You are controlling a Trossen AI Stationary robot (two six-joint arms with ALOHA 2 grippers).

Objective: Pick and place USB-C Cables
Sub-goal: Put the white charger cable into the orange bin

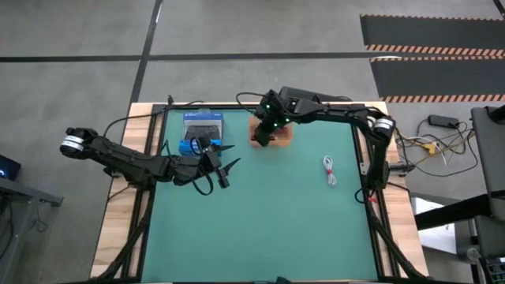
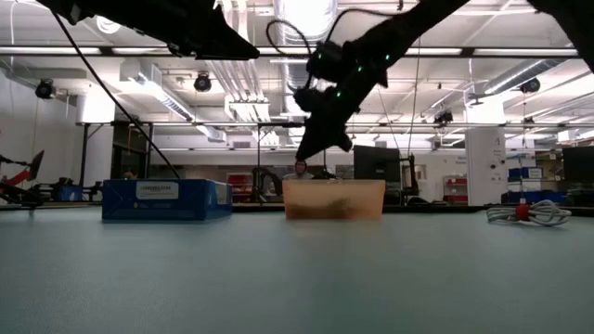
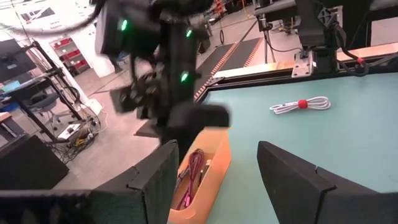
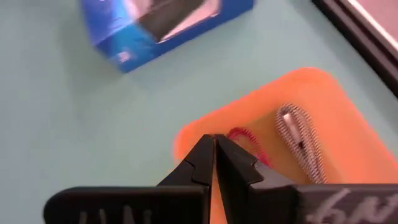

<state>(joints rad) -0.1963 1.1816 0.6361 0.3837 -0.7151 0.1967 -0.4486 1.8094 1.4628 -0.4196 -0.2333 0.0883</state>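
Observation:
An orange tray [image 1: 278,134] stands at the far middle of the green mat. In it lie a red-pink cable [image 4: 245,142] and a grey braided cable [image 4: 301,138]. A white cable [image 1: 330,170] bundled with a red tie lies on the mat toward the right, also seen as the white cable [image 3: 301,104]. The black cable is not in view. My right gripper [image 4: 214,146] is shut, empty, and hovers over the tray's left end; the low view shows the right gripper [image 2: 320,139] well above the tray [image 2: 334,199]. My left gripper [image 1: 235,155] is open, raised left of the tray.
A blue box [image 1: 203,126] with a black picture lies at the far left of the mat, close to my left gripper. Black frame rails [image 1: 367,166] border the mat. Green mat [image 1: 268,221] stretches toward the near edge.

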